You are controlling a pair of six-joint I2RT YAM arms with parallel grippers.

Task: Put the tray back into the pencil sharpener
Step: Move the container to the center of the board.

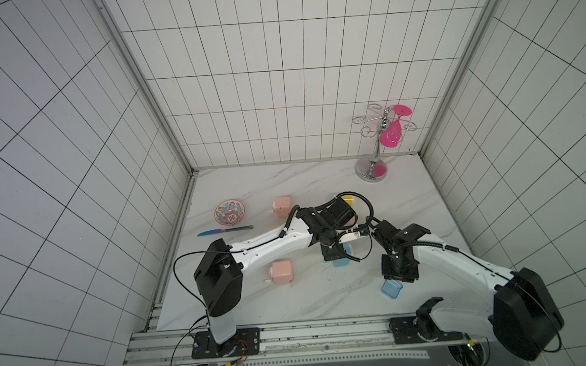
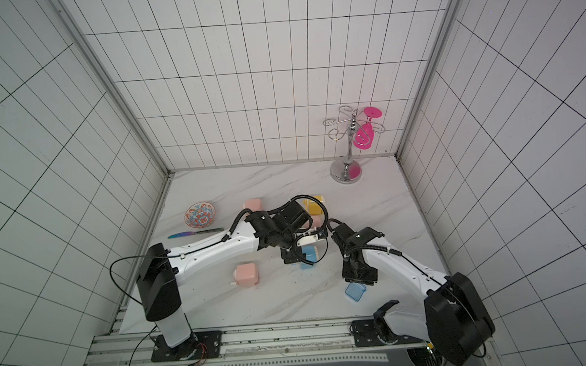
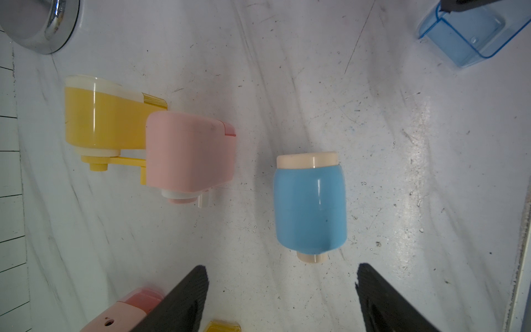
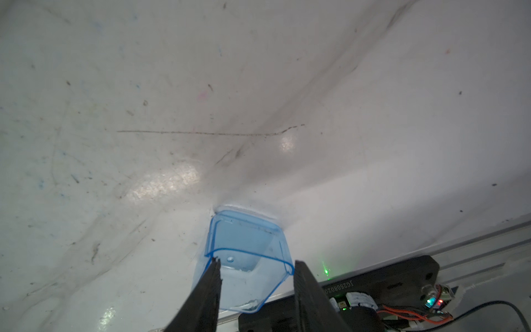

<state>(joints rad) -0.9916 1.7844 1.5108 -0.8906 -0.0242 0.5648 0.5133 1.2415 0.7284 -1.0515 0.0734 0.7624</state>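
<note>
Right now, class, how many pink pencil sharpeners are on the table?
3. One pink sharpener is beside the patterned bowl, another is at the front near the left arm, and a third is next to the yellow sharpener. The arms could hide more.

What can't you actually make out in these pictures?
Blue sharpener: in both top views, mostly hidden under the left arm.
Its tray slot: not visible in the left wrist view.
Right claw straddles the blue tray; right wrist view doesn't show whether it grips.
Yellow sharpener: top views, half covered by that arm.
</note>
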